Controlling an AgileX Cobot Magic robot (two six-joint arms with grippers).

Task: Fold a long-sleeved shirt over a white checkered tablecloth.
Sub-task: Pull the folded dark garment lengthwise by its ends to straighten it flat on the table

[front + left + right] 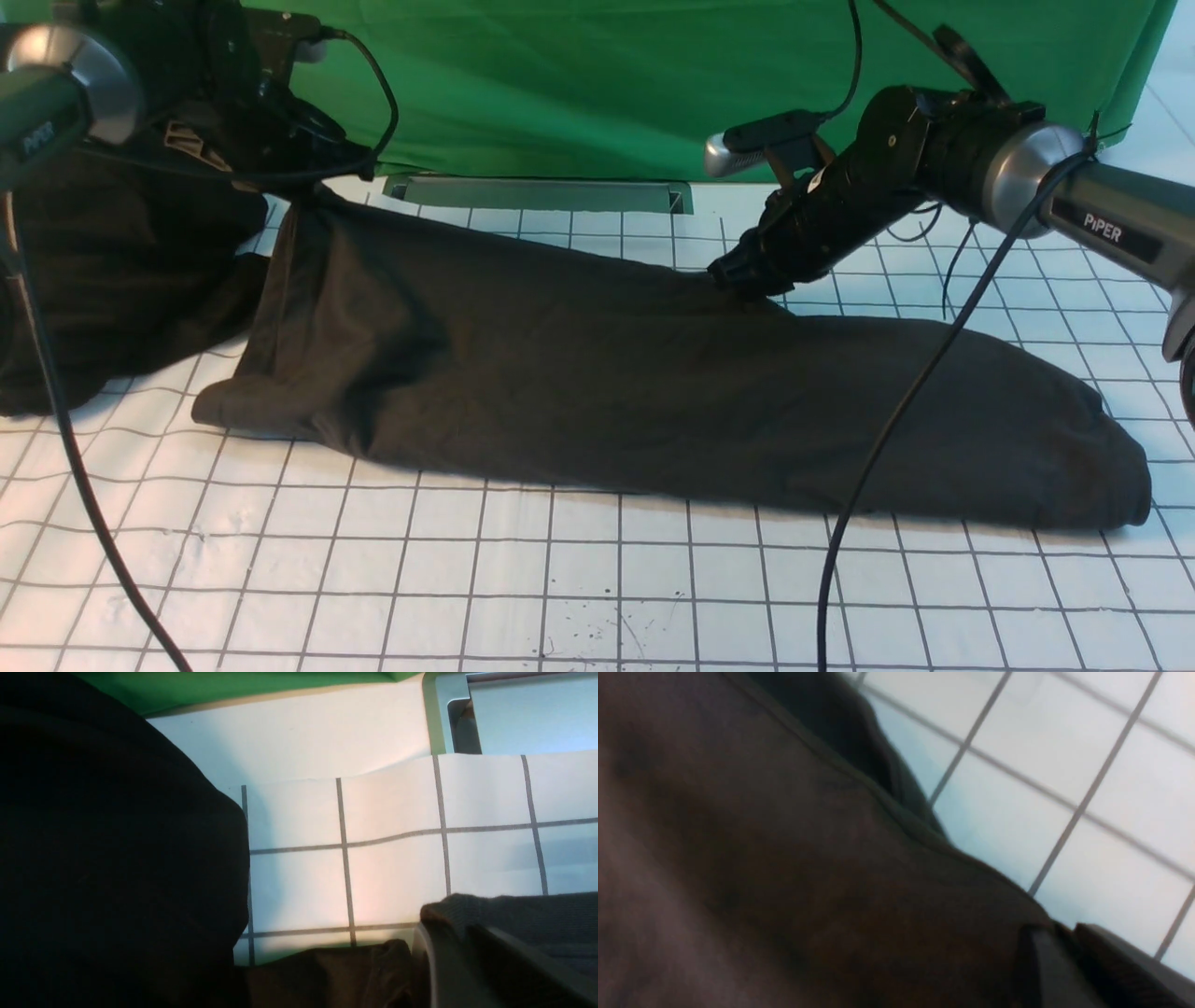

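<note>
Front view, dark shirt (597,373) — below both end effectors, left (313,191) and right (738,280), each clamped on it

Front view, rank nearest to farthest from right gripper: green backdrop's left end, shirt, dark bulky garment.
1. Shirt: at the right gripper, touching.
2. Dark bulky garment: far left, beyond the shirt.

Backdrop's left end: depth unclear, not ranked.

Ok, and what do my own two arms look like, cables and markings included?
Both arms match: a grey-green tubular link lettered "PiPER" in white on a dark patch, a shiny silver ring at the joint, then black, angular wrist parts. Thin black cables loop and hang loosely alongside. A silver-fronted camera shows above the right wrist.
</note>
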